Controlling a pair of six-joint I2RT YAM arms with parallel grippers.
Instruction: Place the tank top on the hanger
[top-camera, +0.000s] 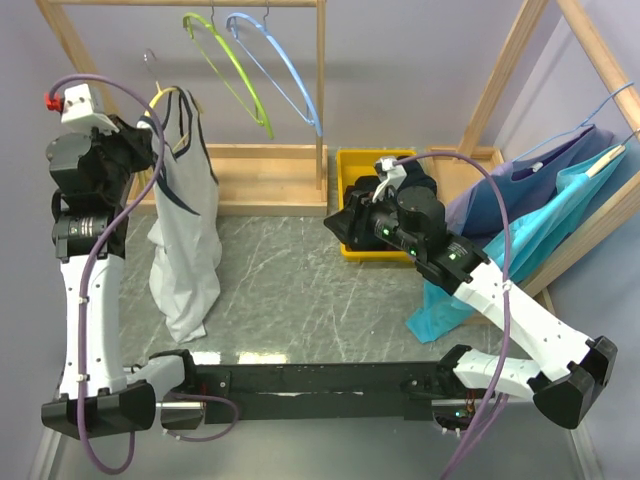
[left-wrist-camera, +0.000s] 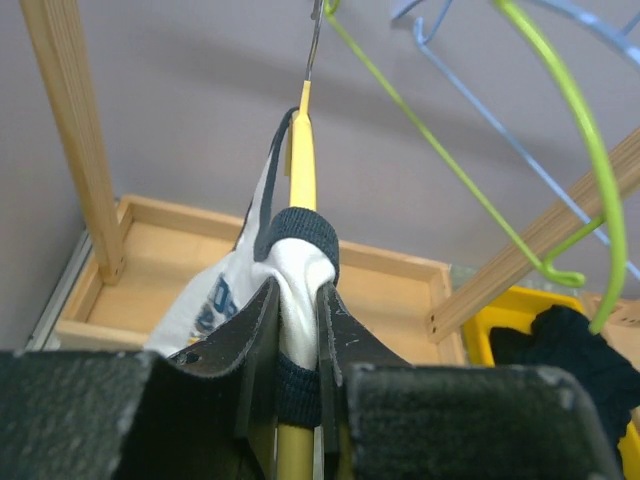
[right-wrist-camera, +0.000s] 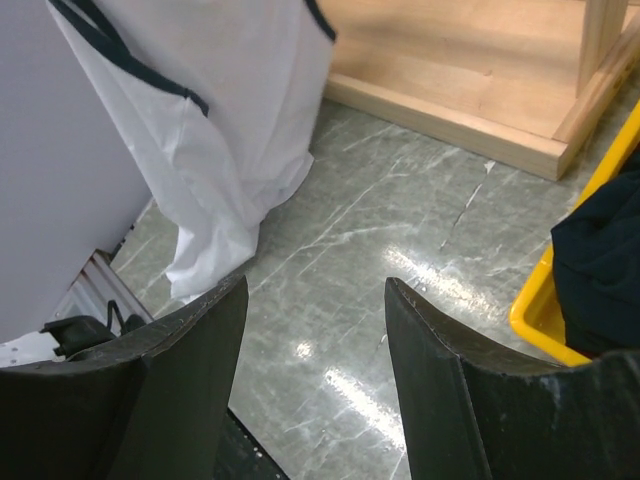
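The white tank top with navy trim hangs at the left of the table, its hem resting on the tabletop. One strap is looped over the yellow hanger. My left gripper is up at that shoulder. In the left wrist view the left gripper is shut on the tank top's bunched white strap and navy trim, and the hanger's arm runs between the jaws beneath the cloth. My right gripper hovers over mid-table, open and holding nothing. In its own view, the right gripper faces the tank top.
A lime-green hanger and a light-blue hanger hang on the wooden rack. A yellow bin behind the right gripper holds a black garment. Blue and teal garments hang at the right.
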